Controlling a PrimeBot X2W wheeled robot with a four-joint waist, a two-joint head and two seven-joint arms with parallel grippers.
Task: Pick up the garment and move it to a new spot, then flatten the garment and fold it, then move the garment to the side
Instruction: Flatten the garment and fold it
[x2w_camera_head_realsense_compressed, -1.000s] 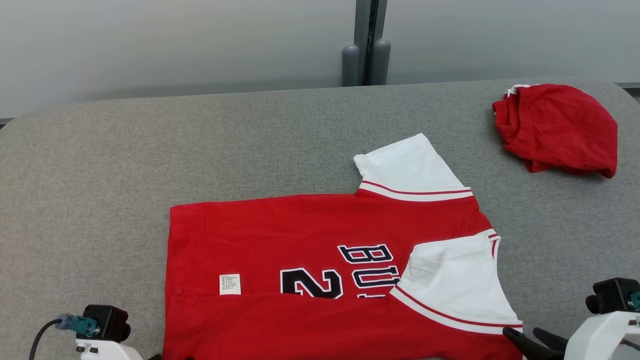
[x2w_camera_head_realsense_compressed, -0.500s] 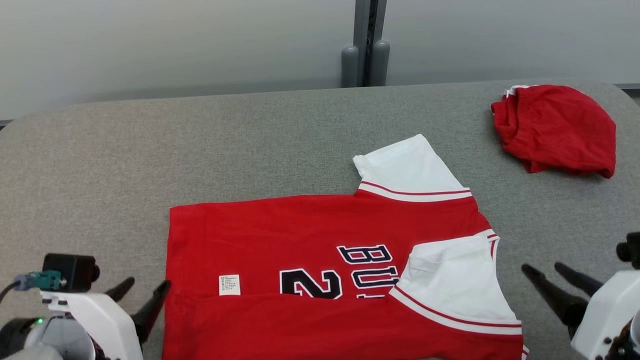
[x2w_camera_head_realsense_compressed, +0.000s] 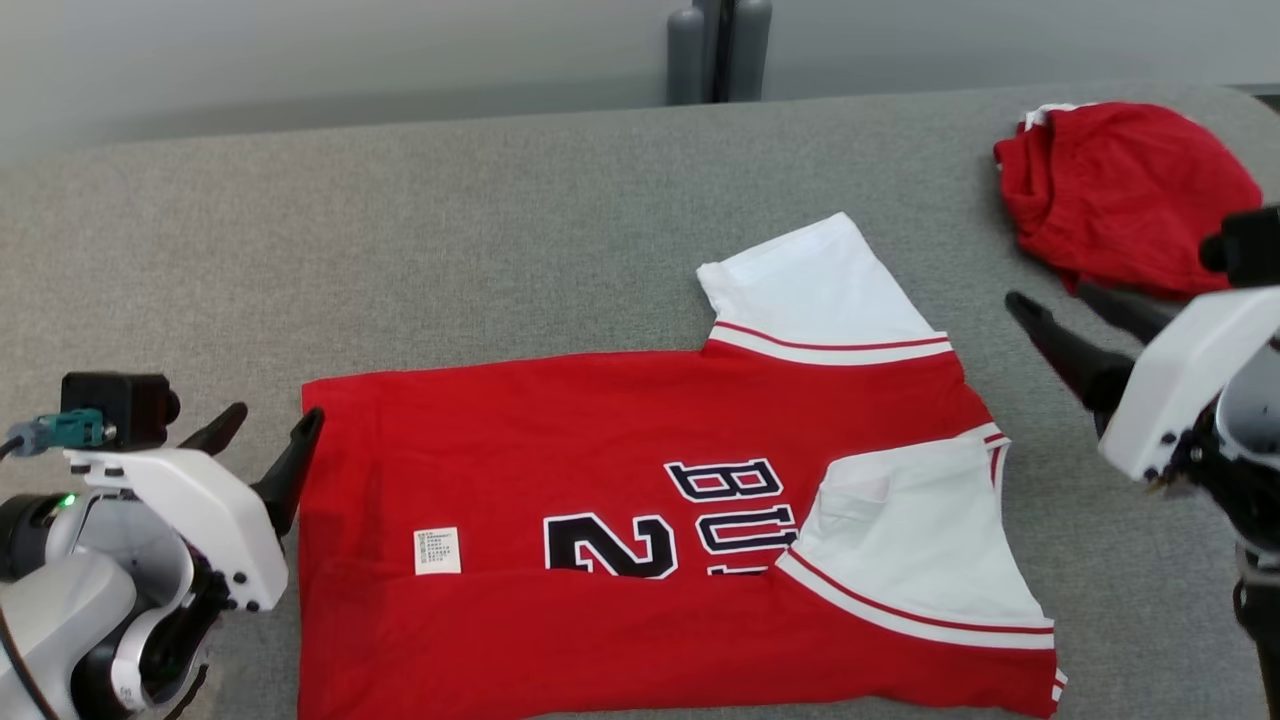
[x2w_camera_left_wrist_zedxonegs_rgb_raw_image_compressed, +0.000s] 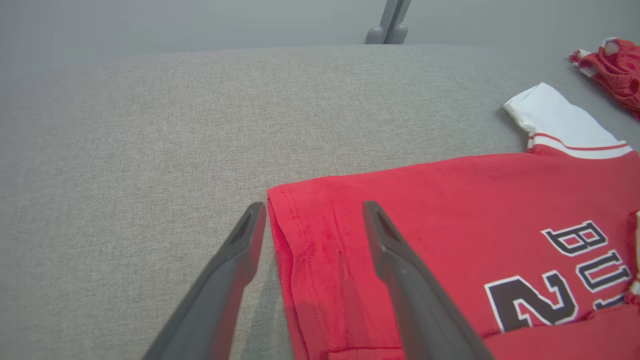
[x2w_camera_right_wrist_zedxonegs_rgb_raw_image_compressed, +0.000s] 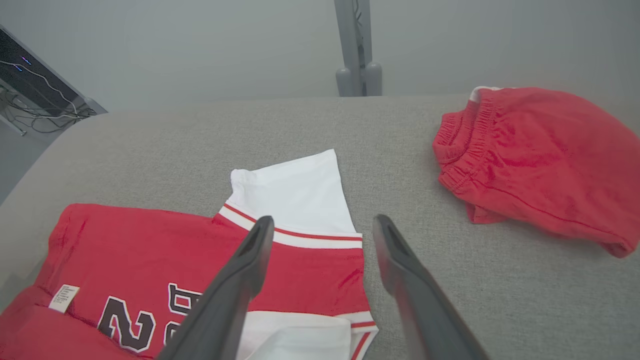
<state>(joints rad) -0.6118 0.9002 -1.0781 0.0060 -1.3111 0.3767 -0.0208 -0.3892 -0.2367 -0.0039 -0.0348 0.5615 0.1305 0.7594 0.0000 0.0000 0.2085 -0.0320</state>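
Note:
The garment (x2w_camera_head_realsense_compressed: 620, 480) is a red jersey with white sleeves and dark lettering, lying flat on the grey table (x2w_camera_head_realsense_compressed: 450, 240) with its near long edge folded over and one sleeve folded onto the body. My left gripper (x2w_camera_head_realsense_compressed: 268, 432) stands open at the jersey's far left corner, its fingers straddling the hem edge (x2w_camera_left_wrist_zedxonegs_rgb_raw_image_compressed: 280, 220) in the left wrist view. To the right of the jersey my right gripper (x2w_camera_head_realsense_compressed: 1050, 300) hangs open above the table, holding nothing. In the right wrist view the right gripper (x2w_camera_right_wrist_zedxonegs_rgb_raw_image_compressed: 322, 222) points toward the far white sleeve (x2w_camera_right_wrist_zedxonegs_rgb_raw_image_compressed: 295, 192).
A bundled red garment (x2w_camera_head_realsense_compressed: 1120, 190) with an elastic waistband lies at the table's far right corner, close behind my right gripper. A grey post (x2w_camera_head_realsense_compressed: 715, 50) stands beyond the table's far edge. Bare table stretches to the left and behind the jersey.
The head camera tilted down, shifting the scene. Both grippers rose from the near edge and moved farther out, the left to the jersey's far left corner, the right up beside the red bundle.

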